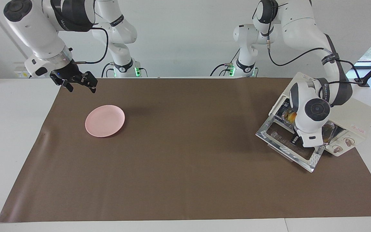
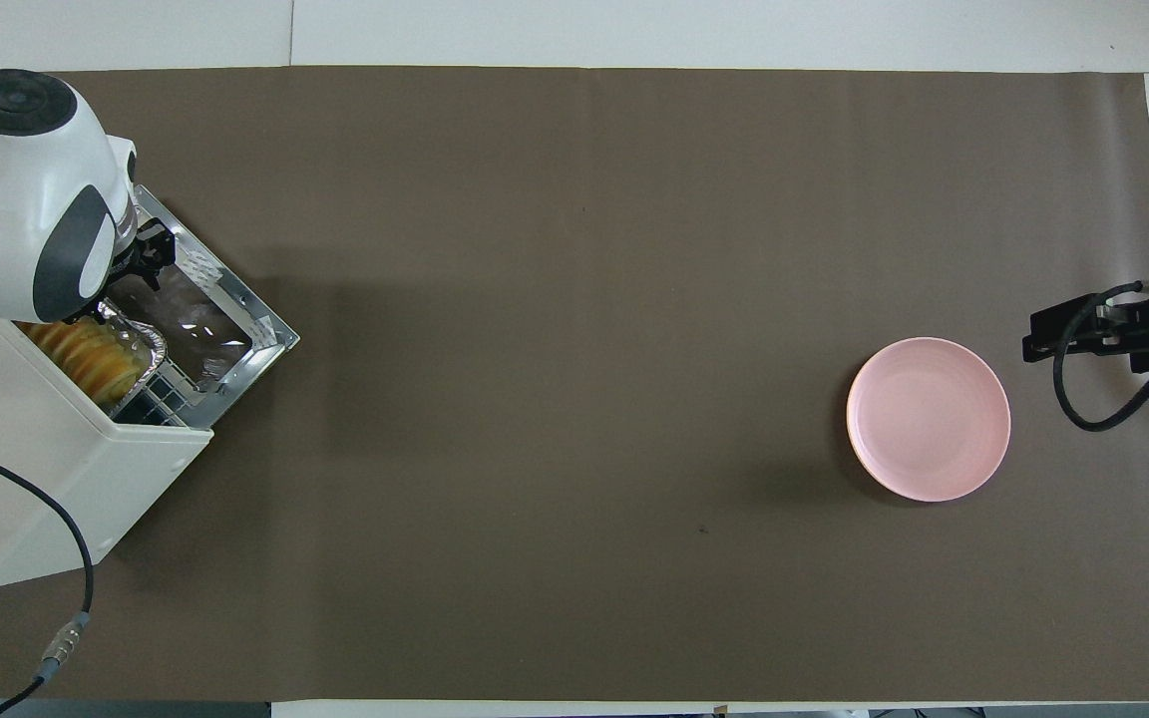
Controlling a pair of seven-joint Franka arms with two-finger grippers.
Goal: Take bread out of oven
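The oven (image 1: pixel 349 125) is shown at the table edge on the left arm's end, set at an angle, with its glass door (image 1: pixel 288 145) folded down flat onto the brown mat (image 1: pixel 185 180). The bread (image 2: pixel 86 354) is seen inside the open mouth, resting in a crinkled foil tray (image 2: pixel 141 344) on the wire rack; it has not yet been taken out. Its long axis is judged to run roughly along the oven mouth, parallel to the door hinge.

The left gripper (image 2: pixel 146 257) is held low over the opened door, just in front of the oven mouth, with the bread lying a little deeper into the oven from it. Its fingers are still mostly spread, though the wrist partly hides them.

The right gripper (image 1: pixel 79 82) hangs above the mat's edge on the right arm's end, spread and holding nothing; that arm waits. A pink plate (image 1: pixel 105 120) lies near it, bare.

The left arm is by far the nearer to the bread, so the reach inward is judged to fall to it.
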